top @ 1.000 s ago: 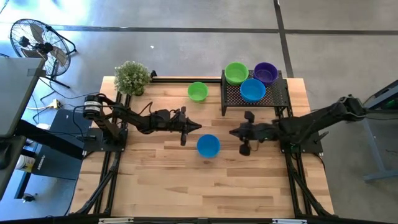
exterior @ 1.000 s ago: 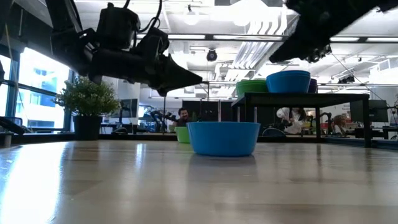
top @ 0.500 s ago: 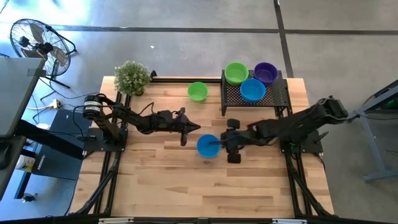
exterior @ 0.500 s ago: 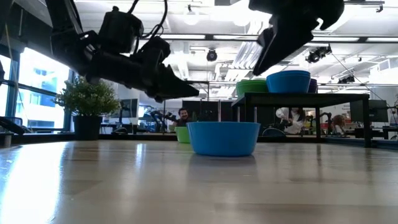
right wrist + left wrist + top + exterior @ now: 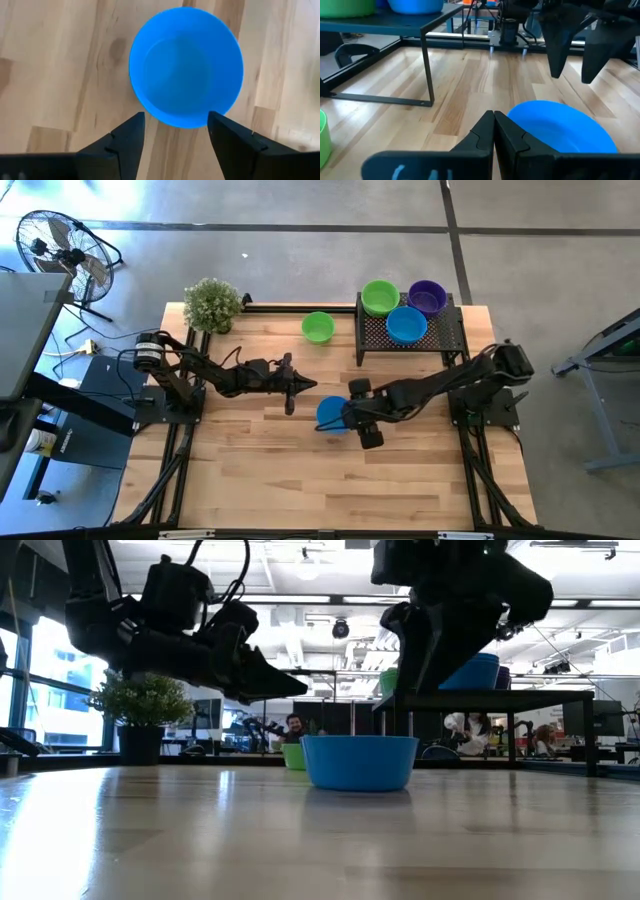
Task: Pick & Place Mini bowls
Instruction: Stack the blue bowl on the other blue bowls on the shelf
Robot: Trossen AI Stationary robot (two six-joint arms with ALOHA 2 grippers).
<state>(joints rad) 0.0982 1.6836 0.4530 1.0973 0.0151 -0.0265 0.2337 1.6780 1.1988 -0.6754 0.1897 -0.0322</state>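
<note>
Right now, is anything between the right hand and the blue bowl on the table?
Nothing: the open right hand hangs over the blue bowl, with only bare wooden table around it in the right wrist view.

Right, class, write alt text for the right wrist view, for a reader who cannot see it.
Looking straight down, the right gripper hangs open above a blue mini bowl that sits empty and upright on the wooden table. Its two dark fingers frame the bowl's near rim without touching it.

A leafy potted plant (image 5: 211, 304) stands at one table (image 5: 260, 470) corner — the black mesh rack (image 5: 432, 340) at another.
</note>
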